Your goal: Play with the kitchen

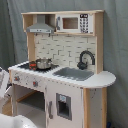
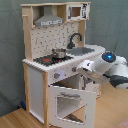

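Only the second exterior view shows the arm (image 2: 112, 70) at right-centre, its gripper (image 2: 84, 67) by the knobs with jaws I cannot tell, and the oven door (image 2: 71, 104) swung open on the upright kitchen (image 1: 60, 75), which fills mid-frame.

The tall white and light-wood toy play kitchen (image 1: 65, 75) (image 2: 60, 65) is being seen standing upright in both exterior views. Its windowed oven door (image 2: 72, 104) is being shown hanging open and tilted outward, while a small metal pot (image 1: 43, 63) is being carried on its stovetop, beside the grey sink (image 1: 75, 73) and black faucet (image 1: 86, 57).
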Robot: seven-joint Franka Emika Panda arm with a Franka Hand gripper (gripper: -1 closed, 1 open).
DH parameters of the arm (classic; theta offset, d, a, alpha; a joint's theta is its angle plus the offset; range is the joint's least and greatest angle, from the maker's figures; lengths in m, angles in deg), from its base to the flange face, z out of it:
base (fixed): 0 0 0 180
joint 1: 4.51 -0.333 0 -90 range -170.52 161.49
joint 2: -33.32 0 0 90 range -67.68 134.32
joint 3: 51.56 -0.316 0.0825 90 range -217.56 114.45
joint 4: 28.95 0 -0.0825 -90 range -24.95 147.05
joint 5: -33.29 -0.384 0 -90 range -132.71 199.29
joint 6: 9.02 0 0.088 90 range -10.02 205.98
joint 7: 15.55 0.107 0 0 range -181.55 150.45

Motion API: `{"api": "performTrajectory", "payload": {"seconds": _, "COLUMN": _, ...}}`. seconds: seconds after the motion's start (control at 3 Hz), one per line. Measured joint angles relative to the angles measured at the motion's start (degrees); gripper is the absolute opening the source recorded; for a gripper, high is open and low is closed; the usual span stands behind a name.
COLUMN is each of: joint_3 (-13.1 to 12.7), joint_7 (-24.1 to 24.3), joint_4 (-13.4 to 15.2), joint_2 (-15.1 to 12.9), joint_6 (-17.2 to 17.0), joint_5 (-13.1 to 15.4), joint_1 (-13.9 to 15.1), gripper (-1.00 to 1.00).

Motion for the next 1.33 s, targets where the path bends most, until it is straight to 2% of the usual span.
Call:
{"api": "performTrajectory", "payload": {"seconds": 0.67, "joint_3": 1.56, "joint_7": 0.0, "joint_4": -3.02, "joint_2": 8.01, "joint_6": -7.58, "joint_5": 4.56, "joint_1": -2.02, "gripper": 1.0}}
{"api": "performTrajectory", "payload": {"seconds": 1.33, "joint_3": 1.48, "joint_7": -0.03, "joint_4": -7.33, "joint_2": 15.55, "joint_6": -13.0, "joint_5": 11.11, "joint_1": -2.18, "gripper": 1.0}}
